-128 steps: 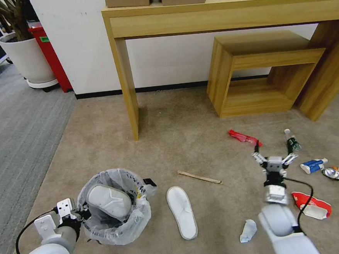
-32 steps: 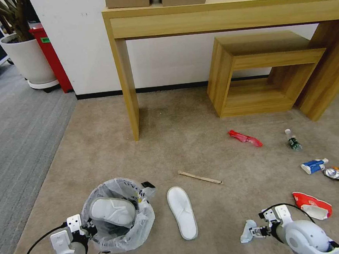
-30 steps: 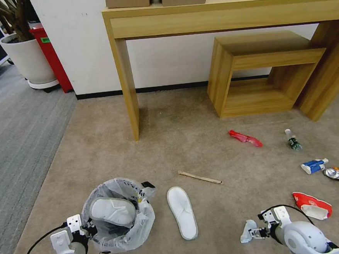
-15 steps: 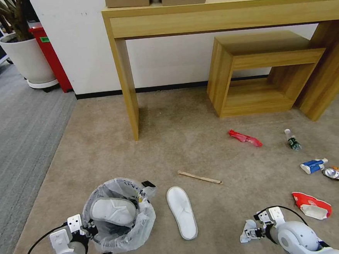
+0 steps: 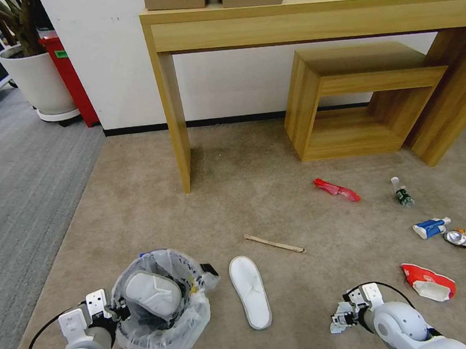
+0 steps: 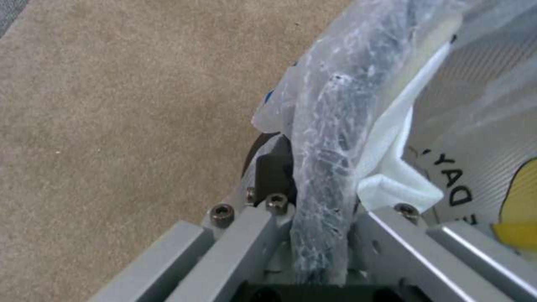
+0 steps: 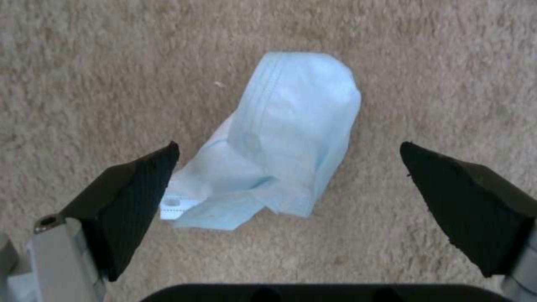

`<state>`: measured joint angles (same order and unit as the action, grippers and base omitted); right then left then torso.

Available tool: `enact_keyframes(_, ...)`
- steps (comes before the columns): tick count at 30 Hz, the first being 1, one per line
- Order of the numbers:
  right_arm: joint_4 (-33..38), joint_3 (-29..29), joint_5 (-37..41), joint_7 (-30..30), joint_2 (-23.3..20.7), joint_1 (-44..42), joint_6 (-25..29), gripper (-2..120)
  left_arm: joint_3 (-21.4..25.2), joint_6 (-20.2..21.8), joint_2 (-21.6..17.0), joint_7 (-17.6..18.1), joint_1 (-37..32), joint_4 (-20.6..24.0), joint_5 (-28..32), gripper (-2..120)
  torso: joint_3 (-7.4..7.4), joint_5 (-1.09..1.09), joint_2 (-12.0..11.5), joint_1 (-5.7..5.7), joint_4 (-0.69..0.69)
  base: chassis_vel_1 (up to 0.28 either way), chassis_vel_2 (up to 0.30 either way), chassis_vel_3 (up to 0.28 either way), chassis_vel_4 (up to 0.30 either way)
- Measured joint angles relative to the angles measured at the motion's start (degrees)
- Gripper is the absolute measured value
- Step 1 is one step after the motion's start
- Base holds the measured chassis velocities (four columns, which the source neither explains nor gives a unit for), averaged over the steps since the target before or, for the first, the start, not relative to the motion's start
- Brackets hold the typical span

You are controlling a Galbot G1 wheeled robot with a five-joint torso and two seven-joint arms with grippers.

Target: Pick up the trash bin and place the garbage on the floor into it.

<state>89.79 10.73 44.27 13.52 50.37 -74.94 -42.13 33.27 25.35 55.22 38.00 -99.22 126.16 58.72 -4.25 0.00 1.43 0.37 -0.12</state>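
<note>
Left pincer [image 6: 313, 235] clamps the rim of the small round dark trash bin [image 5: 163, 312], its crinkled clear plastic liner bunched between the grey metal fingers, and the bin is low at the robot's left, tilted. Inside it lies a soft white fabric slipper [image 5: 152, 295]. Right pincer [image 7: 288, 188] is spread wide, low over the beige short-pile carpet [image 5: 267, 209], black ribbed pads [image 7: 134, 197] on either side of a crumpled pale blue pleated face mask [image 7: 280, 155]; not touching it. A second flat white slipper [image 5: 250, 292] lies just right of the bin, a thin wooden stick [image 5: 274, 244] beyond it. Farther right: a crushed red-white cup [image 5: 429, 283], a blue-white packet [image 5: 431, 227], a small green-labelled bottle [image 5: 402, 192] and a red wrapper [image 5: 337, 189].
</note>
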Motion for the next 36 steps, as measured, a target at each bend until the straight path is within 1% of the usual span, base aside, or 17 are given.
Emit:
enact_keyframes(7, 0.34, 0.59, -0.26, 0.08, -0.37, -0.71, 0.0, 100, -0.23, 0.0, 0.05, 0.51, -0.04, 0.76, 1.45, 0, 0.0, -0.01, 0.0, 0.0, 0.0, 0.0, 0.0, 0.0, 0.0)
enact_keyframes(10, 0.28, 0.97, -0.29, 0.12, -0.25, -0.88, 0.0, 100, 0.44, 0.0, -0.47, 1.49, -0.17, 2.29, 3.66, 0, 0.0, 0.01, 0.0, 0.0, 0.0, 0.0, 0.0, 0.0, 0.0)
enact_keyframes(12, 0.28, 0.99, -0.47, 0.14, -0.22, -1.01, 0.0, 100, 0.68, 0.0, -0.75, 1.67, -0.29, 2.63, 4.17, 0, 0.0, 0.01, 0.0, 0.0, 0.0, 0.0, 0.0, 0.0, 0.0)
enact_keyframes(15, 0.28, 1.01, -0.91, 0.18, -0.13, -1.36, 0.0, 100, 1.91, -0.15, -1.65, 2.68, -0.39, 3.64, 6.65, 0, 0.0, 0.01, 0.0, 0.0, 0.0, 0.0, 0.0, 0.0, 0.0)
enact_keyframes(19, 0.31, 1.12, -1.16, 0.24, 0.06, -1.61, 0.01, 100, 2.79, -0.26, -2.11, 3.08, -0.73, 4.58, 7.61, 0, 0.0, 0.0, 0.0, 0.0, 0.0, 0.0, 0.0, 0.0, 0.0)
enact_keyframes(24, 0.32, 1.18, -1.41, 0.29, 0.32, -1.64, 0.01, 100, 2.98, -0.26, -1.98, 3.08, -1.48, 5.18, 7.51, 0, 0.01, 0.0, 0.01, 0.0, 0.0, 0.0, 0.0, 0.0, 0.0)
enact_keyframes(36, -0.01, 1.32, -2.21, 0.09, 0.96, -1.41, 0.02, 100, 2.4, -0.25, -1.0, 2.39, -3.65, 5.59, 4.63, 0, 0.0, 0.01, 0.01, 0.0, 0.0, 0.0, 0.0, 0.0, 0.0)
